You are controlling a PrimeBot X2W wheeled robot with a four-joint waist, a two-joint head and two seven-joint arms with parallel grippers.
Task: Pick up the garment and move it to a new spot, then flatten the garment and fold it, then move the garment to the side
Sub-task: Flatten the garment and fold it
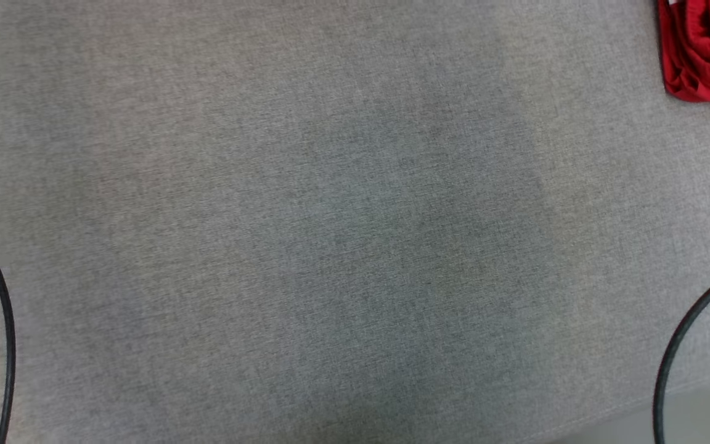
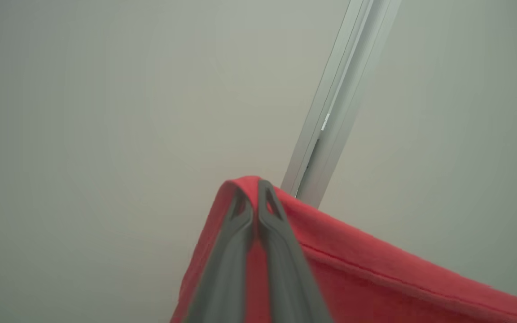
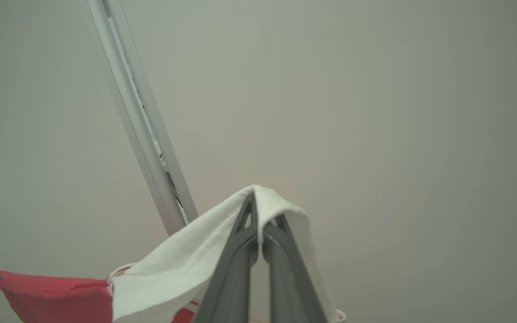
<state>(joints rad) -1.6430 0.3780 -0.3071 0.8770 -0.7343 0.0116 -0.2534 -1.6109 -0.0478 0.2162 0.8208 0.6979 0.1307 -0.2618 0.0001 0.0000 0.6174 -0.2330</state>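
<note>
both arms aimed at a pale wall (image 2: 106, 112). left fingers (image 2: 238, 237) clenched on the garment (image 2: 375, 269), red edge; right fingers (image 3: 240, 246) clenched on its white part.

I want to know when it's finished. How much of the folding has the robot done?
Done: the garment is picked up. In hand: the left gripper pinches its red edge, the right gripper its white part, both held up. Left: laying it on the table, flattening, folding, moving it aside.

Garment (image 2: 375, 278) — matt, fleecy cloth.
</note>
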